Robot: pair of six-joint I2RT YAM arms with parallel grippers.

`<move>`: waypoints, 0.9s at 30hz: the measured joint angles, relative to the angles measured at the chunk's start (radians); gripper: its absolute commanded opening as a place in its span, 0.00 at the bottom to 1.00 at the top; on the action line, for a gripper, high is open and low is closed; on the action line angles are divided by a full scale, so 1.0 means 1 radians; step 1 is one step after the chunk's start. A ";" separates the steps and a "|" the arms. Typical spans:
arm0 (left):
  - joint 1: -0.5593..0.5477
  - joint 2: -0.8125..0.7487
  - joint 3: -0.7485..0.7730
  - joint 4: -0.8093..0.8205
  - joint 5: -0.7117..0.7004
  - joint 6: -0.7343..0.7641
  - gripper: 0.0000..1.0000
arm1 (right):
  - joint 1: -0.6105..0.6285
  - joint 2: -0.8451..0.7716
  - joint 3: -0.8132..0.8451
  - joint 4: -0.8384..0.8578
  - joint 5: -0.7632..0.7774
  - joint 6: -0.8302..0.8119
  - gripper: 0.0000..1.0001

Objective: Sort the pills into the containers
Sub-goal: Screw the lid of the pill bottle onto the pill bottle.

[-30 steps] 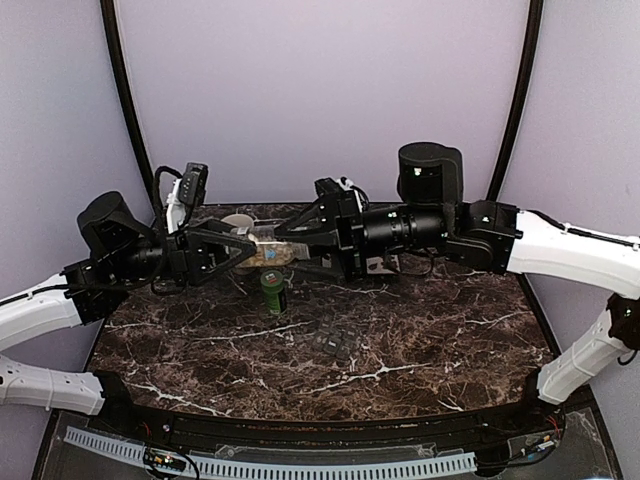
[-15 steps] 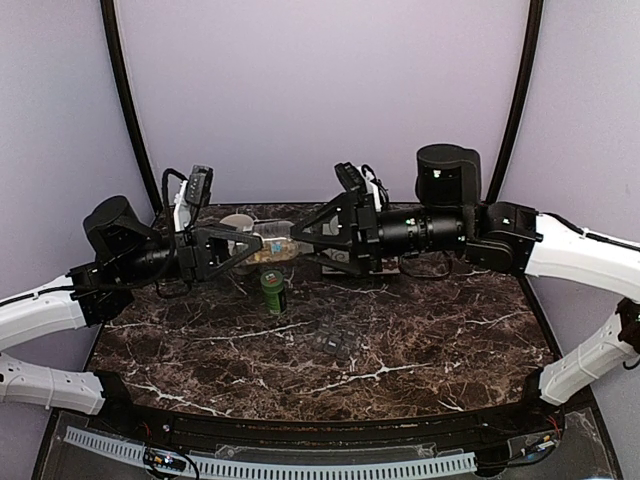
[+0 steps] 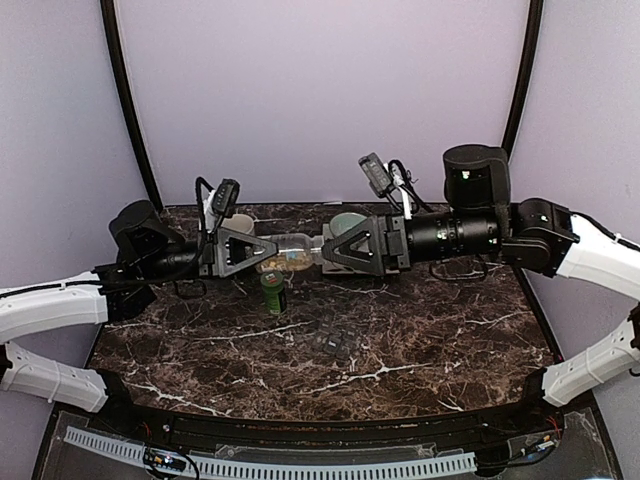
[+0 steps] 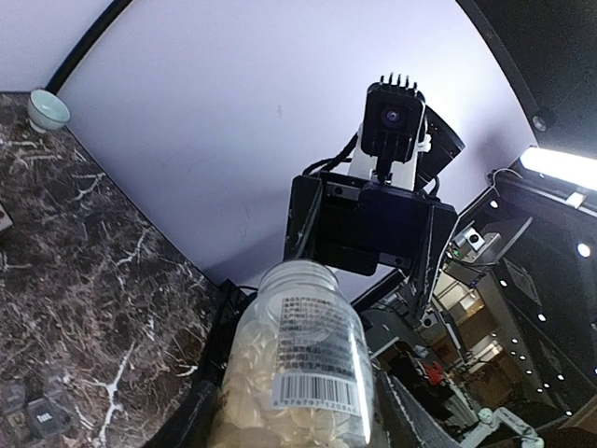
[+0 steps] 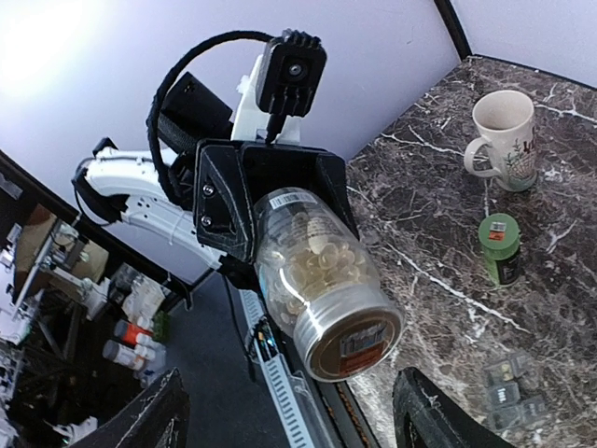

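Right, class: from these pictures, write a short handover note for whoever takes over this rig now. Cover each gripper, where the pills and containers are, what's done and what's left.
Left gripper: shut on the bottle, held sideways above the table.
Right gripper: open, at the bottle's cap, not gripping it.
Pills: all that show are inside the bottle.
Containers: on the table, nearer the arm bases than the green bottle; their contents cannot be told.
Done: bottle lifted; its cap looks on.
Left: probably take the cap off, then get pills into the containers.
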 measured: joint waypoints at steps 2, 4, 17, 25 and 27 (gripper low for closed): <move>0.001 0.039 0.000 0.033 0.034 -0.045 0.00 | 0.004 -0.006 0.000 -0.031 0.024 -0.058 0.76; 0.001 0.069 0.000 0.058 0.065 -0.084 0.00 | 0.011 -0.016 0.000 -0.061 0.055 -0.116 0.77; 0.001 0.146 0.002 0.220 0.179 -0.249 0.00 | 0.066 -0.033 0.000 -0.137 0.126 -0.311 0.74; 0.001 0.168 0.013 0.249 0.206 -0.284 0.00 | 0.078 -0.026 0.001 -0.137 0.126 -0.353 0.71; 0.001 0.169 0.014 0.257 0.210 -0.293 0.00 | 0.081 -0.020 0.003 -0.139 0.127 -0.361 0.71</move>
